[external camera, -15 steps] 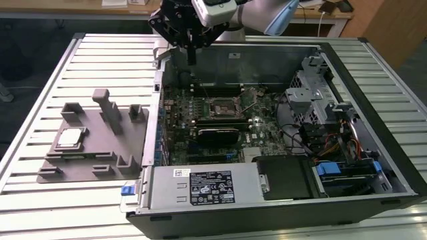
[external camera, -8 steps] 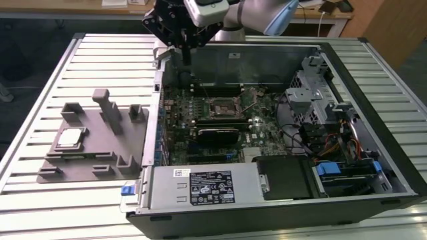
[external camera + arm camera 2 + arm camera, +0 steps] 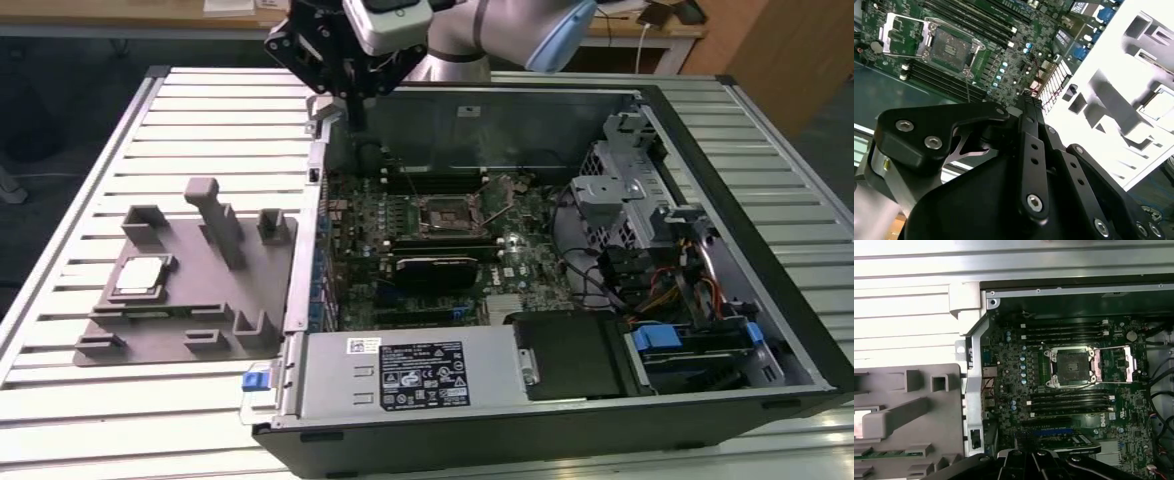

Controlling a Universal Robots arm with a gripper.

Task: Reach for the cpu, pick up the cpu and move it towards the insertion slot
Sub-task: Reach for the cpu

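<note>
A pale slatted metal table (image 3: 200, 110) carried two things. A grey fixture plate (image 3: 174, 335) with moulded upright blocks lay flat on the slats toward the table's edge at the exterior view's left, with bare slats around it on the far, near and outer sides. Just beside it, an open computer case (image 3: 400, 385) lay on its side and took up the middle and the exterior view's right of the table, reaching close to the near edge. In the first wrist view the plate (image 3: 904, 410) and the case's wall (image 3: 974, 390) sat side by side on the slats (image 3: 904, 315).
</note>
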